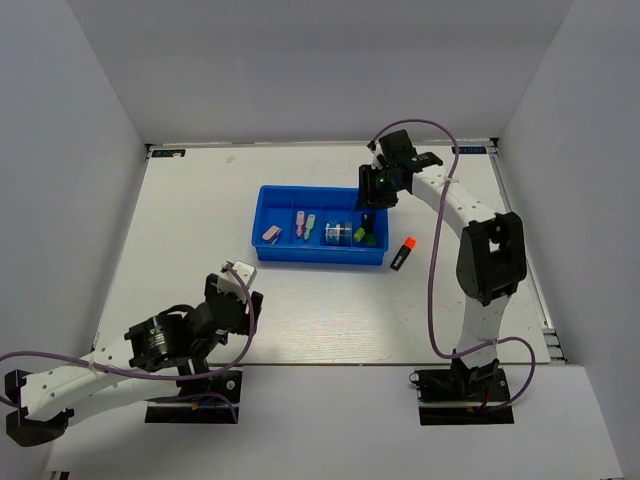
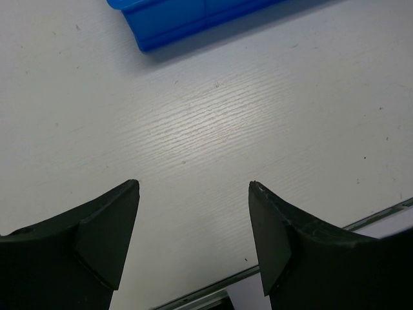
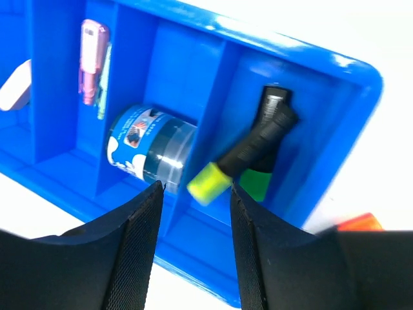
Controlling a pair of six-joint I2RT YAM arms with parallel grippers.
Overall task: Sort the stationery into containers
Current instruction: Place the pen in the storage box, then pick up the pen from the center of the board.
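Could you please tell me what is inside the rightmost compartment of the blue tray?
Two black highlighters: a yellow-capped highlighter is still dropping, tilted, onto a green-capped highlighter, hiding most of its barrel. Nothing else shows; anything beneath them is covered.

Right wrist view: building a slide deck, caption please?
Open right gripper hovers over the bright blue plastic tray, yellow-capped black highlighter dropping onto a green-capped highlighter.

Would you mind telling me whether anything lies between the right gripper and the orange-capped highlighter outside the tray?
Nothing visible does. The orange-capped highlighter lies alone just outside the tray's right wall, and the right gripper hangs open over the tray's right end; only that low wall lies between them.
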